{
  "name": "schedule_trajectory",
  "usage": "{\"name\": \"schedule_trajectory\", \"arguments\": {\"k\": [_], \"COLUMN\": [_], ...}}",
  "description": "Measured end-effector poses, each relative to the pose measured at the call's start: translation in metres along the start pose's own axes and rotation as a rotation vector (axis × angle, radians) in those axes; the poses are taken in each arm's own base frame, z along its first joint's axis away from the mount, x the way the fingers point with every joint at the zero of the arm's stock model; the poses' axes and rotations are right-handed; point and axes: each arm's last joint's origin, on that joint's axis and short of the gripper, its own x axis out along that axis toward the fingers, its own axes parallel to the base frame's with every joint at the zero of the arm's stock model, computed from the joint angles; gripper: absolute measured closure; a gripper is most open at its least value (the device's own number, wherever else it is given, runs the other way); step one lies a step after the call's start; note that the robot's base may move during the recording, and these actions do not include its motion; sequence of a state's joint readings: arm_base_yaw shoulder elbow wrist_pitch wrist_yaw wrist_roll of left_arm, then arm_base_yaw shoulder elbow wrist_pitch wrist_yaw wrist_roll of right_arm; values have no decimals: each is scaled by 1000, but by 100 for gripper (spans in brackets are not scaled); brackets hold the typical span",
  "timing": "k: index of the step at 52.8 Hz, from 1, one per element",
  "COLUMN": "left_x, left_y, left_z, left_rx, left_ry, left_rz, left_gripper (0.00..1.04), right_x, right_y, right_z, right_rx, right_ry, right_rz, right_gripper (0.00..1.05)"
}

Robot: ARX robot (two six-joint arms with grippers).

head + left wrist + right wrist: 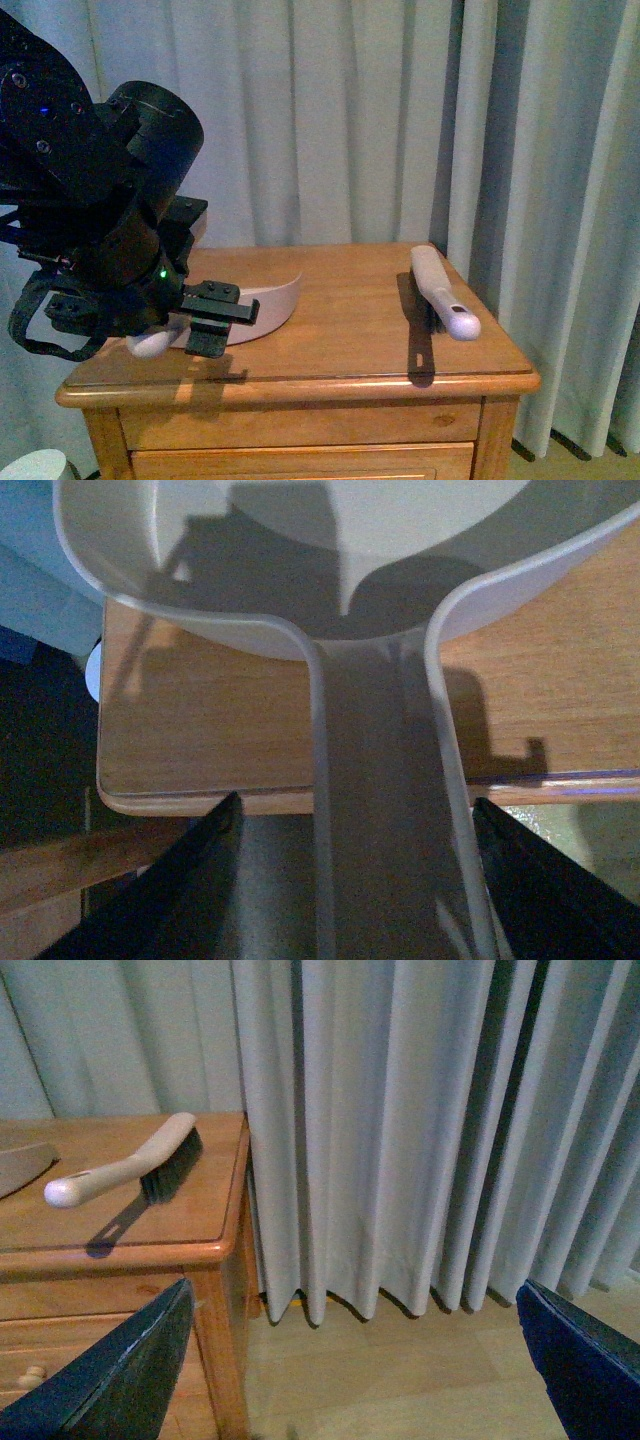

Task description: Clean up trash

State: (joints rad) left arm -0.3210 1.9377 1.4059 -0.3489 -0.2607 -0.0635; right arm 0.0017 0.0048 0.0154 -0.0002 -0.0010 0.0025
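Note:
No crumpled white paper wad shows in any view. A pale pink dustpan (pixel 270 305) lies on the left part of the wooden nightstand (pixel 350 330), its handle sticking out over the front left edge. My left gripper (pixel 215 320) is open at that edge. In the left wrist view the dustpan handle (pixel 380 780) runs between the two open fingers of the left gripper (pixel 356 800), with gaps on both sides. My right gripper (pixel 355 1285) is open and empty, off the nightstand's right side above the floor.
A white-handled brush with dark bristles (pixel 440 290) lies on the right part of the nightstand, also in the right wrist view (pixel 130 1165). Grey curtains (pixel 400 120) hang behind and to the right. A white round object (pixel 30 465) sits low at the left.

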Motion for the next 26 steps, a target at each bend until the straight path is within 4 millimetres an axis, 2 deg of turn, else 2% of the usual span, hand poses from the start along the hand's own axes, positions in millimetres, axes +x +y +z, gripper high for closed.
{"name": "schedule_trajectory", "arguments": {"k": [5, 10, 11, 26], "left_x": [0, -1, -1, -8], "left_y": [0, -2, -2, -4], "left_z": [0, 1, 1, 7], "left_rx": [3, 12, 13, 46], "left_ry": [-1, -4, -6, -99], "left_rz": [-3, -17, -17, -16], "left_gripper": [52, 75, 76, 77], "right_x": [0, 0, 0, 0], "right_y": [0, 0, 0, 0], "right_z": [0, 0, 0, 0], "right_rx": [0, 0, 0, 0], "right_ry": [0, 0, 0, 0], "right_rz": [0, 0, 0, 0], "right_gripper": [7, 7, 7, 7]}}
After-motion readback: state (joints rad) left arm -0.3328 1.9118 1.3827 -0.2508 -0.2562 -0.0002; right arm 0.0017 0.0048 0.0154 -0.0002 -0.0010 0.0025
